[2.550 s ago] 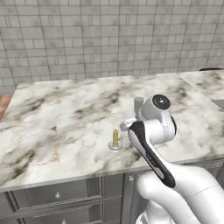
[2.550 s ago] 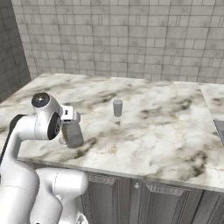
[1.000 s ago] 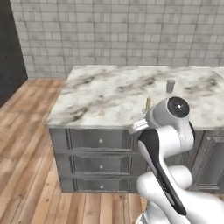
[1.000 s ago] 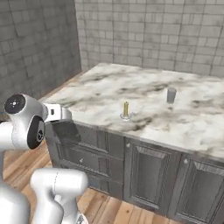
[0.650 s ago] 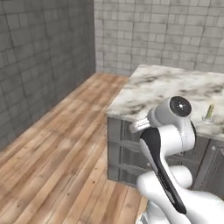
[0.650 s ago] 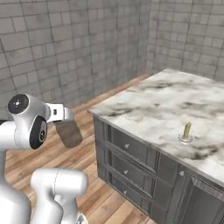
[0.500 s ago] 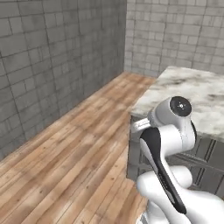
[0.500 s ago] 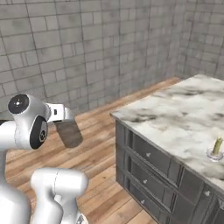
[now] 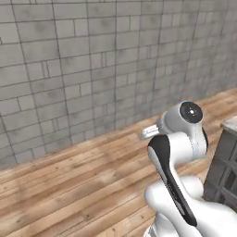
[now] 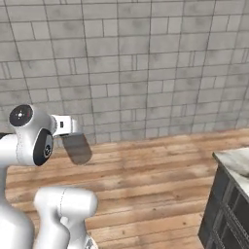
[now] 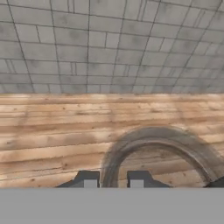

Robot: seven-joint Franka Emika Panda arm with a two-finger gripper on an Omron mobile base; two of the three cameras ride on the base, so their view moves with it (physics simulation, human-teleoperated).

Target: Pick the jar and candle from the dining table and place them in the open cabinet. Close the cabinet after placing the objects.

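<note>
Holding the jar (image 11: 153, 146) close, the fingers (image 11: 89, 180) pinch its rim, set narrow, with the round grey lip curving right above them in the hand view. Beyond that, the wooden floor (image 10: 160, 170) stretches away. Off to the right edge, a corner of the marble surface (image 10: 236, 163) and its dark drawer fronts peek in. Farthest back stands the grey tiled wall (image 9: 92, 60).

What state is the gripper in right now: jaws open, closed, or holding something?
Gripper: jaws closed, holding the jar by its rim between the fingertips.
</note>
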